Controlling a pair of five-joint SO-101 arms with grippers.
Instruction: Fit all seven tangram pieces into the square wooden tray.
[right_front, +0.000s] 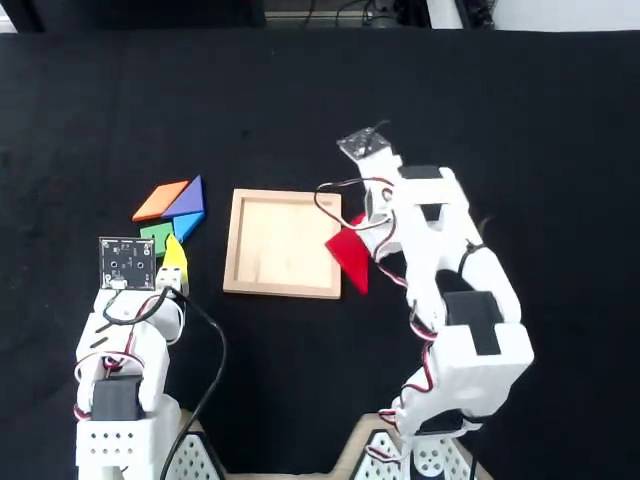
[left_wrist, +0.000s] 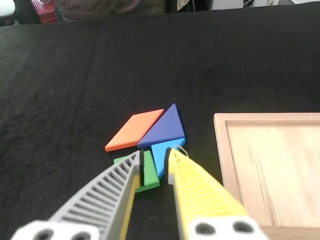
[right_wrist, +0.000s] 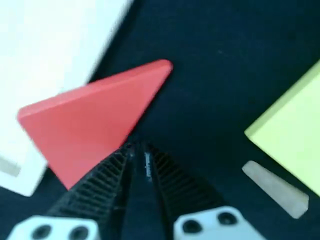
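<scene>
Your left gripper (left_wrist: 154, 159) is mostly closed. Its fingers (left_wrist: 195, 190), one grey and one yellow, sit low over the cluster of pieces, and between them you can see a corner of the green square (left_wrist: 149, 177) and the tip of the light blue triangle (left_wrist: 161, 150). Just past those, the dark blue triangle (left_wrist: 165, 131) meets the light blue one along an edge. The orange parallelogram (left_wrist: 135, 131) lies against the dark blue triangle on the side away from the tray (left_wrist: 221, 150). All four lie flat on the black surface (left_wrist: 70, 80), left of the tray and apart from its left rim. Your right gripper (right_wrist: 138, 149) has its black fingers (right_wrist: 100, 190) drawn almost together, with only a thin slit between the tips. The tips sit at one edge of the red triangle (right_wrist: 85, 117), and you cannot tell whether they touch it. The red triangle lies across the tray's right rim, toward the near right corner, partly over the wood and partly out over the surface. A yellow-green piece (right_wrist: 292, 130) lies on the surface on the gripper's other side, well apart from the red triangle. A pale wedge (right_wrist: 275, 192) sits just beside that piece, and you cannot tell what it is. The tray lies flat near the middle of the surface, between your two arms.
</scene>
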